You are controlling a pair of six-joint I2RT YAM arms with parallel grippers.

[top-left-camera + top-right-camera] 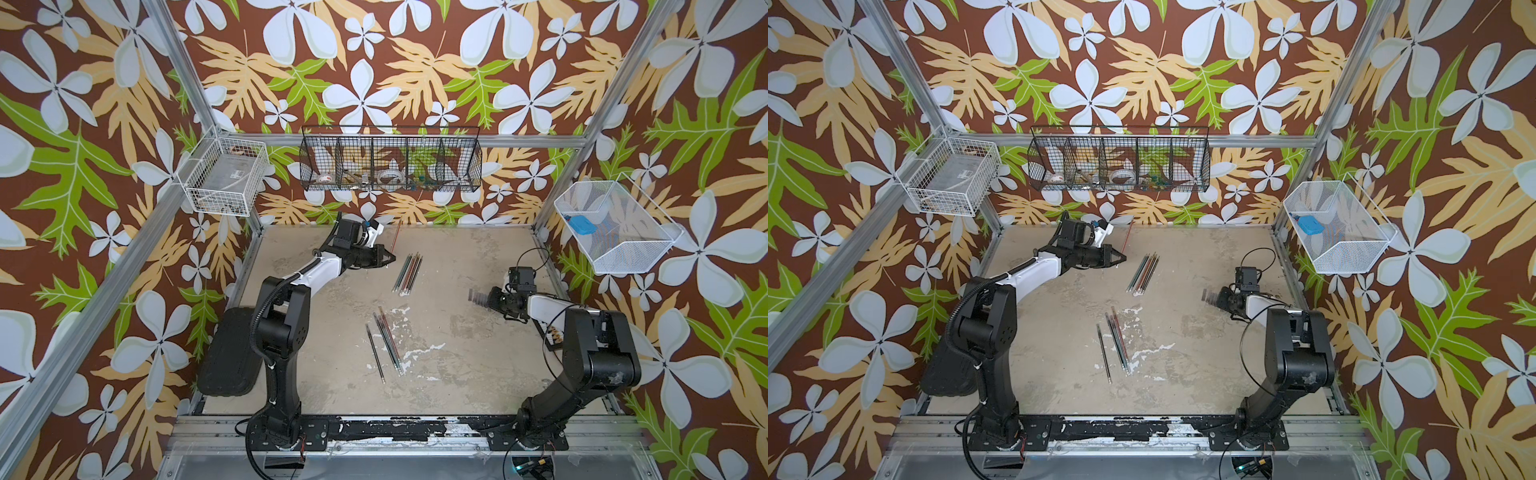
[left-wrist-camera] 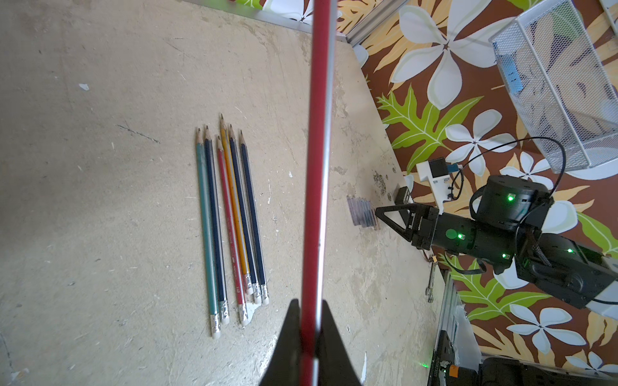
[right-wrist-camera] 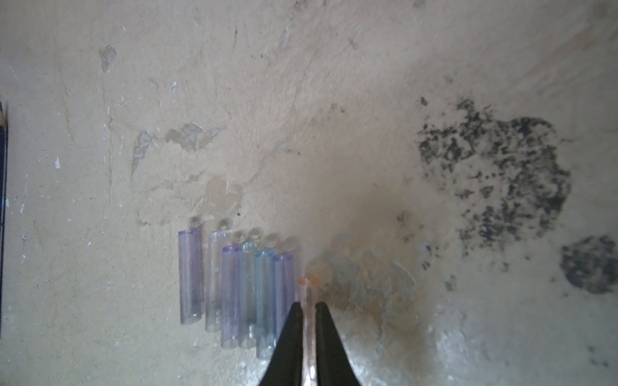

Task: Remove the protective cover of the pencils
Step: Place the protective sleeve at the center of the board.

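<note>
Clamped a glossy red pencil (image 2: 319,133) (image 1: 396,237) between the black tapered tips of the left claw (image 2: 309,309), tight against both sides of the slim shaft. Noted a pale stripe running along its length, and the free end aimed toward the back wall.

Pinched an orange-tinted cap (image 3: 308,290), a short see-through plastic tube, between the narrowed tips of the right claw (image 3: 309,305), low over the counter (image 3: 334,100) on the right-hand side.

Found a row of caps (image 3: 234,290) just beside it, six in all and lying side by side. Made out smooth round tubes, tinted violet, blue and faint teal, one nearly colourless, each open end catching the light.

Found six pencils (image 2: 230,220) (image 1: 408,274) lying parallel and touching toward the back of the counter, between the two arms. Counted teal, navy, red and yellow shafts, with sharpened wooden points bare at one end and metal ferrules with pale erasers at the other.

Spotted a looser group of pencils (image 1: 384,345) nearer the front, about four, well apart from the caps and too small to tell how their tips were finished.

Recorded a worn beige counter, mottled, scratched and flaking white in places, with a dark speckled stain (image 3: 495,173) near the caps.
</note>
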